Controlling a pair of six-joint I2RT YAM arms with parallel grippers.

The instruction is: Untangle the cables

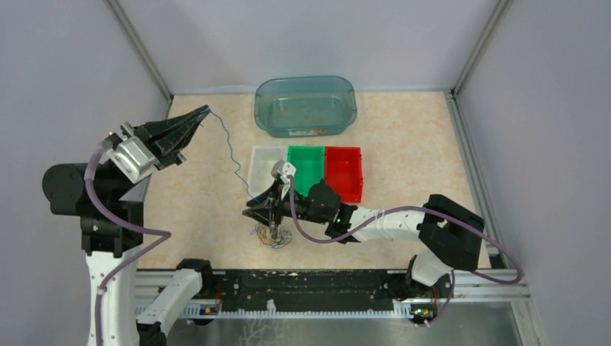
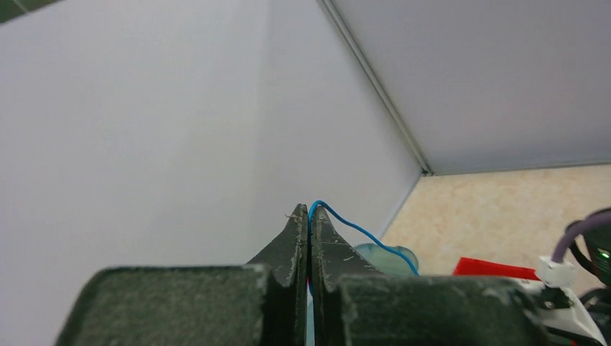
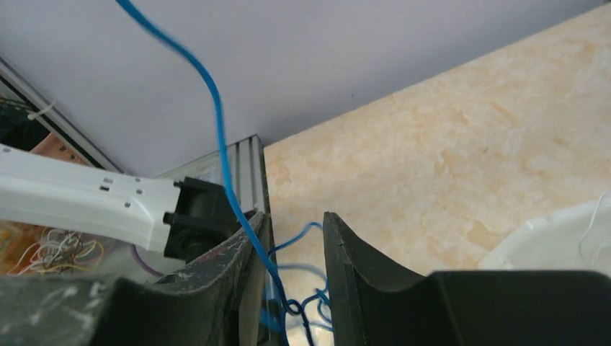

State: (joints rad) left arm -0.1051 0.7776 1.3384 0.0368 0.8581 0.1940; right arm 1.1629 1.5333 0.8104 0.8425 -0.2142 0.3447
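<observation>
Beneath right jaws, cables partly hidden.

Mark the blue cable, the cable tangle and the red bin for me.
blue cable (image 3: 218, 115), right wrist view, rising stretch, midway up.
cable tangle (image 1: 272, 236), top view, middle of the pile.
red bin (image 1: 343, 150), top view, far rim.

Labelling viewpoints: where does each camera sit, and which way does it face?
Top external: above and behind, looking down on the table; both arms show.
Left wrist: looks along the shut left tool toward the wall corner.
Right wrist: looks along the open right tool down at the table.
Shared: the blue cable, in all three.
</observation>
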